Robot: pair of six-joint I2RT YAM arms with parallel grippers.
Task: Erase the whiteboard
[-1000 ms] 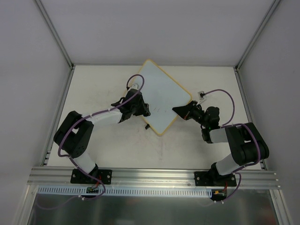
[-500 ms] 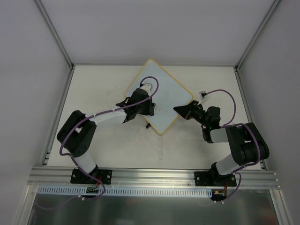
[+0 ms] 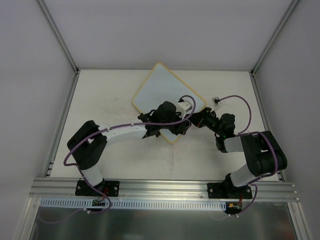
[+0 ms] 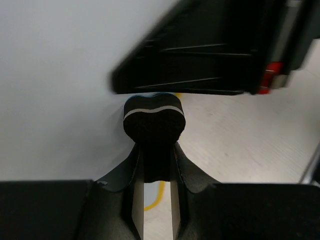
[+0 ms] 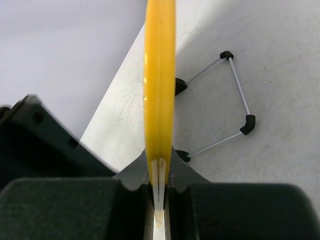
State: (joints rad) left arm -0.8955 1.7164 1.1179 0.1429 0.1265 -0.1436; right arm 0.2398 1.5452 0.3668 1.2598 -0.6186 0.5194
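Now my right tool (image 5: 159,199) clamps the whiteboard (image 3: 155,90) by its yellow rim; my left tool (image 4: 153,167) grips an eraser (image 4: 154,120) against its pale face.

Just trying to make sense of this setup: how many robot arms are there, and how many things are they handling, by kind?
robot arms: 2
whiteboard: 1
eraser: 1
Total: 4
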